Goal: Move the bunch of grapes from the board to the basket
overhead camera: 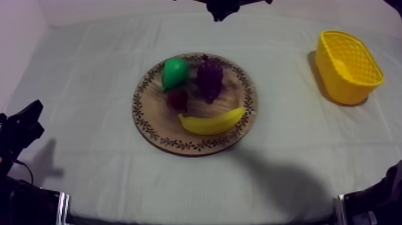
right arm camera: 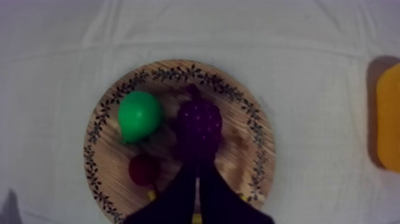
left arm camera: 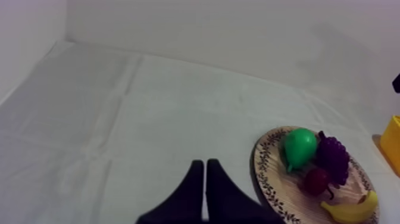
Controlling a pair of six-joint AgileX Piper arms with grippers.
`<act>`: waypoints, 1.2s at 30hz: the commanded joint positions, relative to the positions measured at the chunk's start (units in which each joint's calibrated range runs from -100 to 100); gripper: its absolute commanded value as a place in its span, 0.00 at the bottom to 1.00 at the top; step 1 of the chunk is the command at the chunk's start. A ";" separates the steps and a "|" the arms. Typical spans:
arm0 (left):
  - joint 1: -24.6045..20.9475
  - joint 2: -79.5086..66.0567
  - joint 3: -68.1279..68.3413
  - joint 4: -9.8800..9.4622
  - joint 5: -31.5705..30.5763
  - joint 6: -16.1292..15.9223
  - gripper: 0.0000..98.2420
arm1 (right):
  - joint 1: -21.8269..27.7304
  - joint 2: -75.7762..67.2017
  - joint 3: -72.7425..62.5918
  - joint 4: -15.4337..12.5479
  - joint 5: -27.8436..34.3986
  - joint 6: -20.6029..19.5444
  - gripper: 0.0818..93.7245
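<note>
Starting at the left: my left gripper (left arm camera: 204, 171), clenched on nothing, fingers pressed together in a narrow wedge, over bare tabletop (overhead camera: 84, 84), left of the board (overhead camera: 157, 122). Board: round, wooden, patterned rim, mid-tabletop, carrying four items. Pear (overhead camera: 174, 73), green, on the far left part, just beside the grapes (overhead camera: 210, 79). Small red fruit (overhead camera: 177, 99), just on the near side of the pear. Grapes: purple, on the board's far part, right of the pear, not grasped. Banana (overhead camera: 212, 122), yellow, along the near edge, curving up to the right. My right gripper (right arm camera: 195, 174), likewise clenched and empty, fingers together, pointing at the grapes from well above; its tips do not touch the bunch. Basket (overhead camera: 332, 76), yellow, at the right, well apart from the board.
</note>
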 commanded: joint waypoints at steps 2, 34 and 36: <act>-0.02 0.00 -0.02 0.01 0.00 0.01 0.00 | 0.15 0.18 0.17 -0.57 -0.12 0.48 0.14; -0.02 0.00 -0.02 0.01 0.00 0.01 0.00 | 1.70 6.54 15.67 -2.21 -17.09 0.73 0.71; -0.02 0.00 -0.02 0.01 0.00 0.01 0.00 | 1.75 7.78 16.14 -2.31 -18.49 0.66 0.71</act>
